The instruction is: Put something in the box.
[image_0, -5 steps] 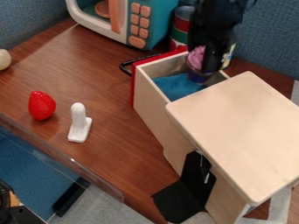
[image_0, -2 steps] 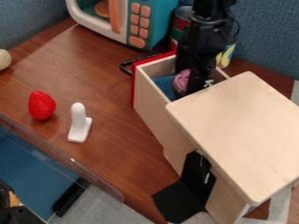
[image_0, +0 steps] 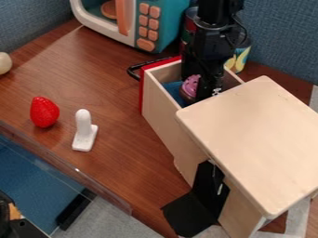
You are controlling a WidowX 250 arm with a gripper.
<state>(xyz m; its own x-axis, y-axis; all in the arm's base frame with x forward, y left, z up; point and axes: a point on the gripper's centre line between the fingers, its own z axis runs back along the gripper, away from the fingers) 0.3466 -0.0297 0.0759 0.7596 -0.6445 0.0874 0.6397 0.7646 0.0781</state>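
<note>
On the left of the table (image_0: pixel 109 95), a red strawberry (image_0: pixel 44 112); next, a small white stand (image_0: pixel 85 132). Now the open wooden drawer (image_0: pixel 162 113), pink-topped cupcake (image_0: pixel 189 86) inside it, right up against the black pincer (image_0: pixel 201 91)! Perhaps gripped, but I can't tell how far the pincer is open, or whether it has hold.

The scene is fairly bright, with soft, diffuse light that seems to fall from above. It catches the pale top panel (image_0: pixel 255 139) of the wooden box (image_0: pixel 168 121) most strongly; its upright side is duller and the inside of its open compartment is shaded. Small highlights dot the glossy toy strawberry (image_0: pixel 44 111), faint shadows pool on the wooden tabletop (image_0: pixel 118 97), and the black gripper (image_0: pixel 202 87) sinks into near-solid darkness.
</note>
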